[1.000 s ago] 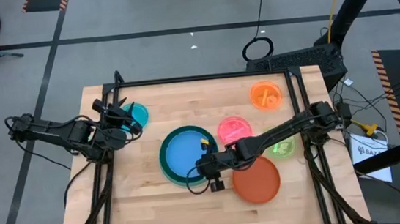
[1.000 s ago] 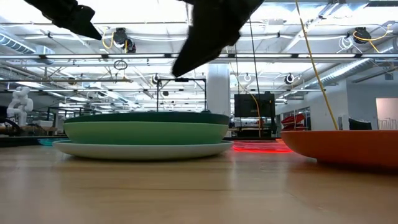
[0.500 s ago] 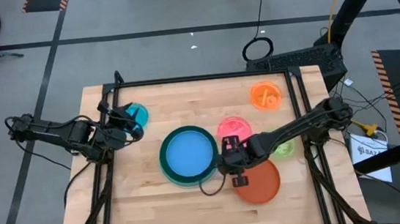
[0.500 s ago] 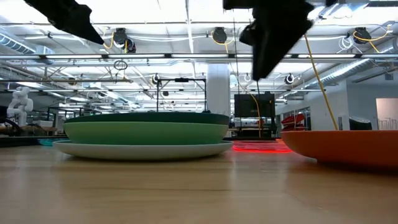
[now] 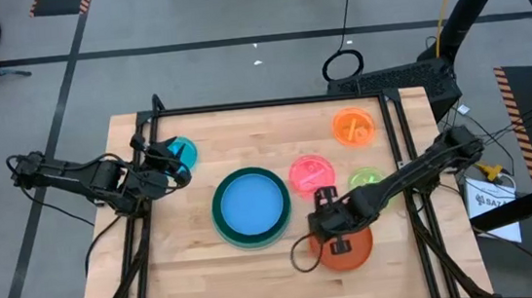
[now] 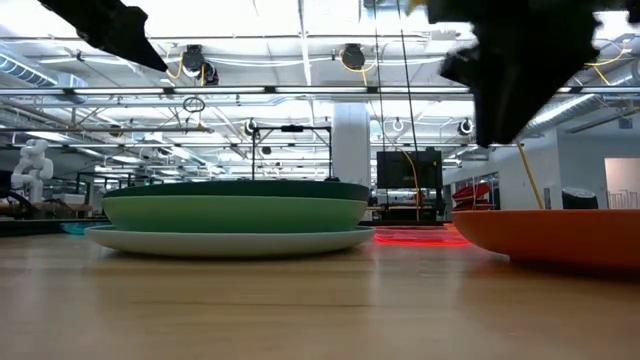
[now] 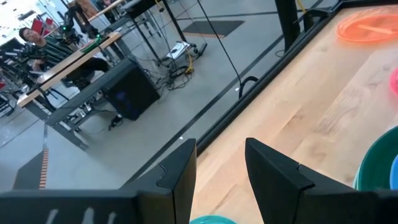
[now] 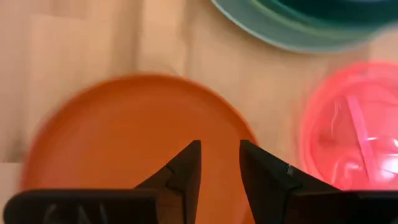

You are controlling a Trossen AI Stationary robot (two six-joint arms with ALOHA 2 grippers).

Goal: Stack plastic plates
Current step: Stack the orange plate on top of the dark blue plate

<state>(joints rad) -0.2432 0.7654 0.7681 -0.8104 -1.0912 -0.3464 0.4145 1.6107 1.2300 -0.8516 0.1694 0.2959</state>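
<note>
The large plates sit stacked left of the table's middle (image 5: 250, 206), with the blue medium plate on top. The low view shows dark green (image 6: 235, 187) on light green (image 6: 235, 212) on pale blue (image 6: 235, 240). The orange-red plate (image 5: 356, 248) lies flat near the near edge. My right gripper (image 5: 338, 240) hovers open above it (image 8: 220, 149), clear of its rim (image 6: 560, 235). The pink (image 5: 310, 172), lime (image 5: 367, 180) and orange (image 5: 353, 126) small plates lie to the right. My left gripper (image 5: 171, 160) waits open beside the cyan plate (image 5: 180, 152).
A raised black frame runs along the table's far edge (image 5: 271, 102) and both sides. Bare wood lies between the stack and the near edge (image 5: 220, 281) and on the far middle (image 5: 255, 135). A cable loop (image 5: 301, 255) hangs from the right arm.
My right gripper has travelled from the stack's near-right rim toward the table's right edge, ending over the orange-red plate. The blue plate has stayed on top of the stack. The left arm has kept still.
</note>
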